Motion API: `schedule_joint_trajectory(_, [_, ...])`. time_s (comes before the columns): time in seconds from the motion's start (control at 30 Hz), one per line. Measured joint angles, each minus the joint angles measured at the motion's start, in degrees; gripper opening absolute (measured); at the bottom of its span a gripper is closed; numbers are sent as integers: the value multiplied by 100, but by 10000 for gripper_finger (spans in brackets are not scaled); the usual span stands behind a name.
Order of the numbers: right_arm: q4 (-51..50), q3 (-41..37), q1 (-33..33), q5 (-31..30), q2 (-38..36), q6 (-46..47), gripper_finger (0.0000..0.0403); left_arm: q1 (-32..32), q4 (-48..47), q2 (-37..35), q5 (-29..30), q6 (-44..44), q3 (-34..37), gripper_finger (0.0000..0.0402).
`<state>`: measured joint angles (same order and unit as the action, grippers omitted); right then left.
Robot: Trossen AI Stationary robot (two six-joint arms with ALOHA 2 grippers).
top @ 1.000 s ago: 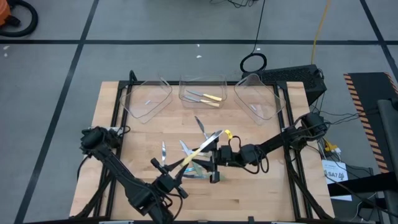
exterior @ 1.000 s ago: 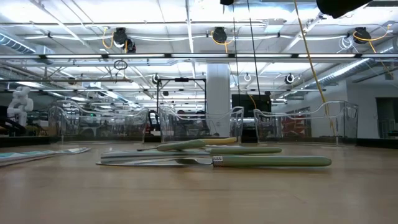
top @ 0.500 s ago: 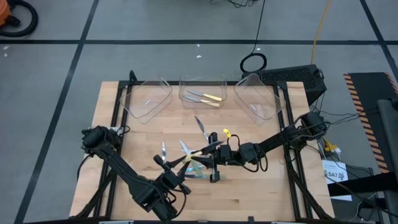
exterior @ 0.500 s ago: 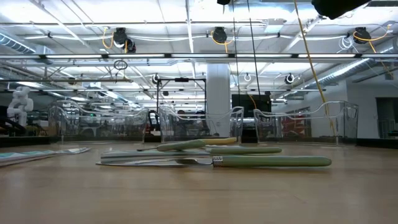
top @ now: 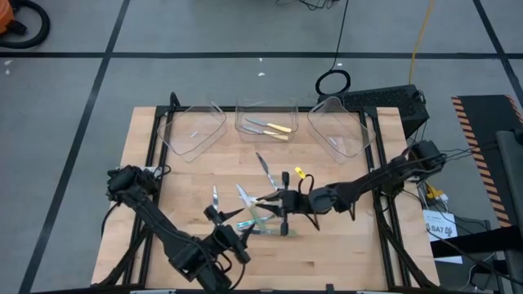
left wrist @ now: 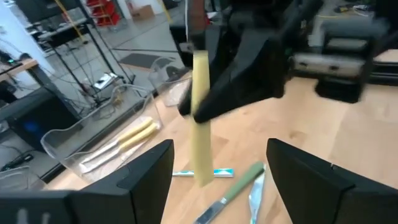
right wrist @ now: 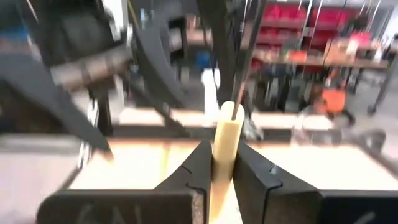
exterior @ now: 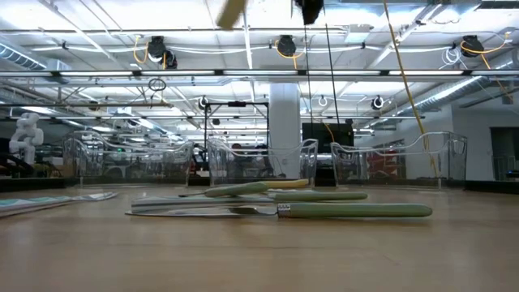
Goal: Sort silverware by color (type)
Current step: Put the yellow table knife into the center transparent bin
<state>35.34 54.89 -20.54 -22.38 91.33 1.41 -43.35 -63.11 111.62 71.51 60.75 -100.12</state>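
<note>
Silverware scattered mid-table: green-handled knife [exterior: 324, 210] among loose pieces. Middle clear plastic tray [top: 265, 114] holds two yellow-handled utensils [top: 274, 129]; left clear tray [top: 194, 131] and right clear tray [top: 337, 126] contents hard to make out. Right gripper [right wrist: 222, 163] clenched on pale yellow-handled utensil [left wrist: 200, 118] (handed over since a second ago). Left gripper [left wrist: 217, 174] now released, fingers spread below it. Utensil's metal end blurred.

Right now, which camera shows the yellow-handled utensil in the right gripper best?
The right wrist view: the yellow-handled utensil stands large between the right gripper fingers, which are shut on it. The left wrist view shows the handle hanging from that gripper over the table. The high view shows it small; the low view only a blurred tip.
</note>
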Motion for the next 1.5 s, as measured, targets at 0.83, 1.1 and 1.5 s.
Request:
schedule_joint_trajectory(0.83, [-4601,-2,-821,14,-86,1821,37,317,2023,299,-3113,-2720,-39,213])
schedule_joint_trajectory(1.1, [-4792,-2,-1385,-16,49,2408,37,259,1527,569,-2872,-2120,-35,180])
schedule_joint_trajectory(1.5, [-3656,2,-2235,-638,702,2834,37,283,2952,555,-2606,-2427,-37,201])
